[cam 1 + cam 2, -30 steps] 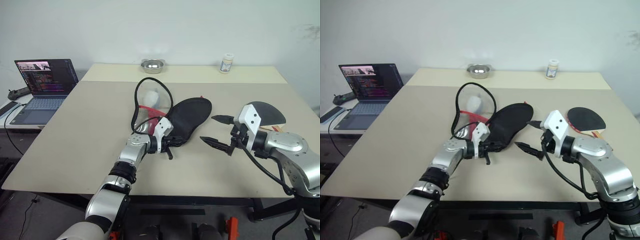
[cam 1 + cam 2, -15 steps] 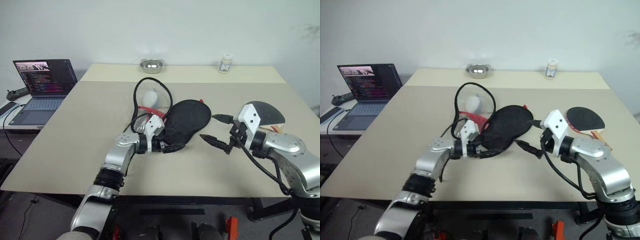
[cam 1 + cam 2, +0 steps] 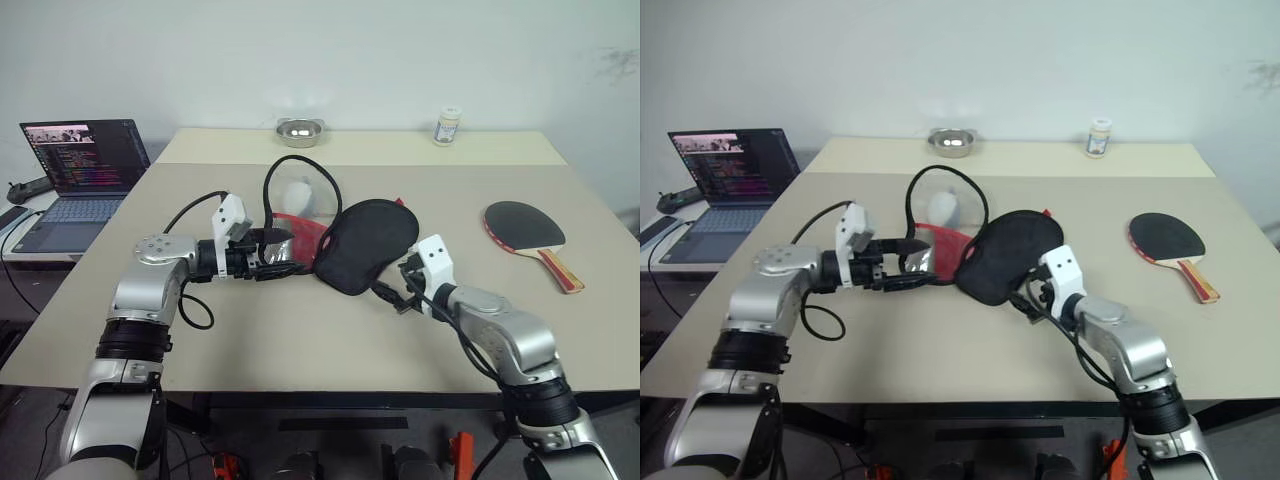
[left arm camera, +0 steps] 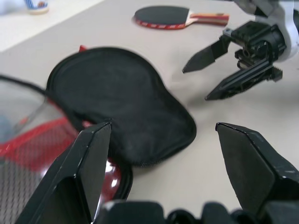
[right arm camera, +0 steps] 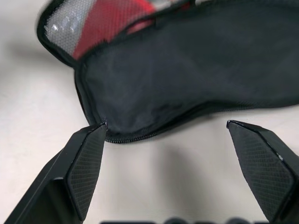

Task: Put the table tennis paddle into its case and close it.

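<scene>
The case (image 3: 365, 243) lies unzipped mid-table, its black flap spread to the right and its red mesh half (image 3: 297, 224) to the left. The table tennis paddle (image 3: 523, 223) rests black face up on the table, far right of the case, handle toward me. My left gripper (image 3: 283, 254) hovers open at the case's left side, over the red half, with nothing between its fingers (image 4: 93, 158). My right gripper (image 3: 393, 288) is open and low by the flap's near edge, the black fabric (image 5: 187, 74) just beyond its fingertips.
A laptop (image 3: 82, 168) stands open on a side table at the left. A metal bowl (image 3: 299, 130) and a small white bottle (image 3: 447, 125) sit along the table's far edge. Bare tabletop (image 3: 460, 200) lies between case and paddle.
My left gripper let go of the flap's edge, opened and drew back to the left and up. My right gripper dropped and moved left to the flap's near edge, uncovering the paddle.
</scene>
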